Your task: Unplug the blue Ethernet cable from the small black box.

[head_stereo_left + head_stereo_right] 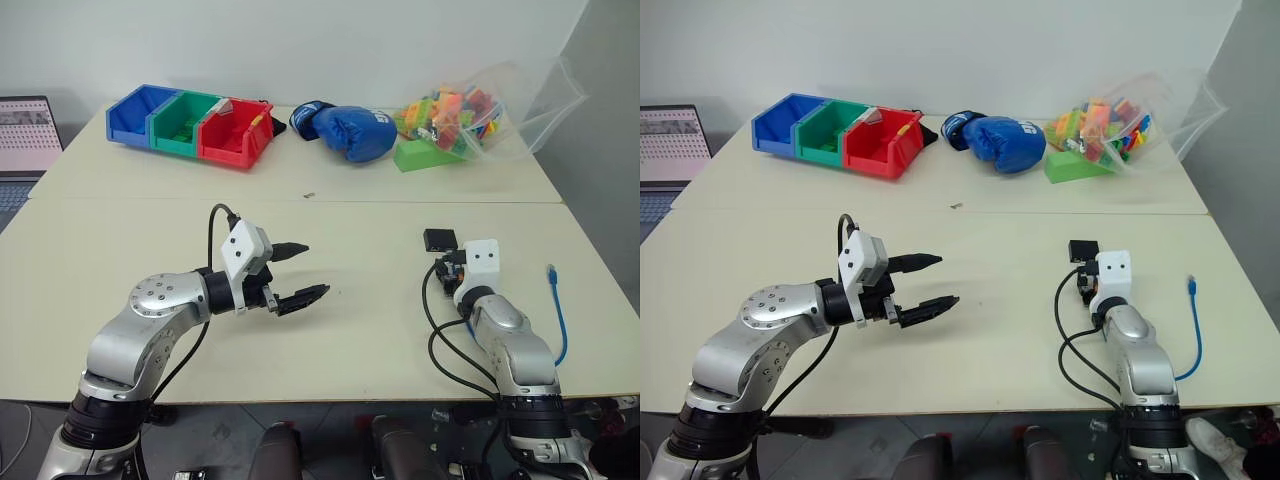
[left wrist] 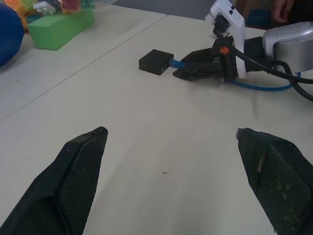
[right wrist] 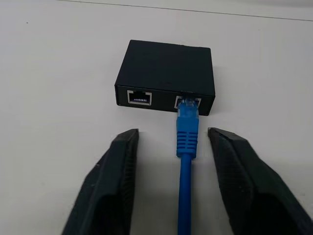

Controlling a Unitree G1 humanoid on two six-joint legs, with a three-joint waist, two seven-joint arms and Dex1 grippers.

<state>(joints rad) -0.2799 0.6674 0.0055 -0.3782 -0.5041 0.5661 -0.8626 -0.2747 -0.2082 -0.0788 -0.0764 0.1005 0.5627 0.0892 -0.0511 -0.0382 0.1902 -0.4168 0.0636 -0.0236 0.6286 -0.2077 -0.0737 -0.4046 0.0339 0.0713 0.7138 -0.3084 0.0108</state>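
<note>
**Kid:** Blue cord first! Where is the blue Ethernet cable (image 3: 187, 142)?

**Helper:** Its plug end lies right between the two fingers of the right claw (image 3: 168, 186). The plug sits in the socket of the small black box (image 3: 166, 73), just past the fingertips.

**Kid:** Is the claw holding it?

**Helper:** Not yet. The fingers stand partly open, one on each side of the cord, and neither one touches it.

**Kid:** So which step is this?

**Helper:** I think it is the grab step. Next the fingers need to squeeze the plug, then lift it with the box still on and bring the box to the left claw. The box is small and loose, so it can come along too.

**Kid:** What about the left claw (image 1: 300, 273)?

**Helper:** It is wide open and holds nothing. The box is some way straight ahead of it.

**Kid:** How many things?

**Helper:** One box with two sockets, one blue cord, two claws.
</note>
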